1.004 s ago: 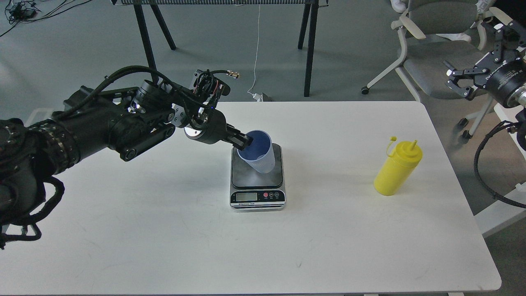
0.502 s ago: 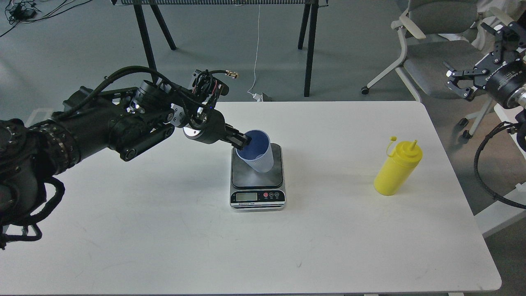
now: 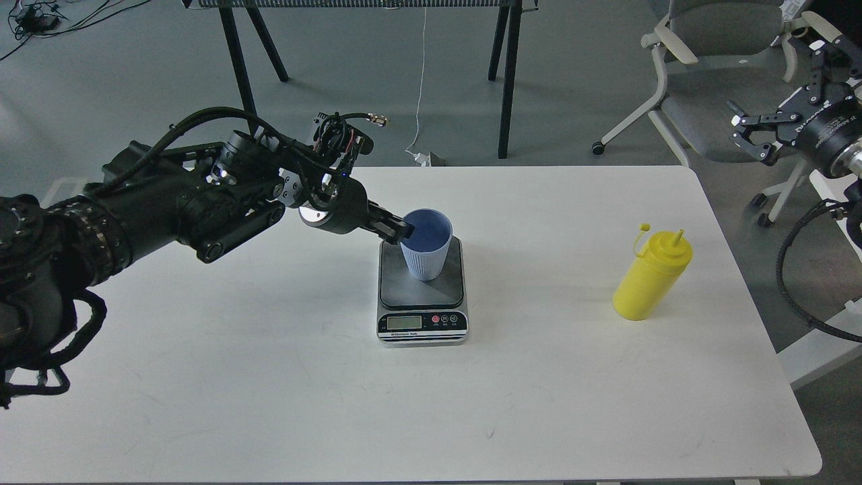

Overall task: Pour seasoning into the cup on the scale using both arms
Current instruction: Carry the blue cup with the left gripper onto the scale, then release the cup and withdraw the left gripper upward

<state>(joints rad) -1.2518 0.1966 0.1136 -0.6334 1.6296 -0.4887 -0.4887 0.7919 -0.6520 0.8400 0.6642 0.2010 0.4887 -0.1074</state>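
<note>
The light blue ribbed cup point(image 3: 425, 252) stands upright on the dark platform of the scale point(image 3: 422, 322) at the middle of the white table point(image 3: 269, 391). My left gripper point(image 3: 402, 231) is partly open at the cup's left rim, one finger inside it. The yellow seasoning bottle point(image 3: 650, 276) stands upright on the table's right side, cap off and hanging beside its nozzle. My right gripper point(image 3: 747, 135) hangs open and empty beyond the table's right edge, above and to the right of the bottle.
A grey office chair point(image 3: 714, 60) stands behind the table's far right corner, close to my right arm. Black legs of another table point(image 3: 508, 81) and a white cable stand on the floor behind.
My left gripper has turned the cup from tilted toward me to upright and set its base on the scale platform. The right gripper and the bottle have hardly moved.
</note>
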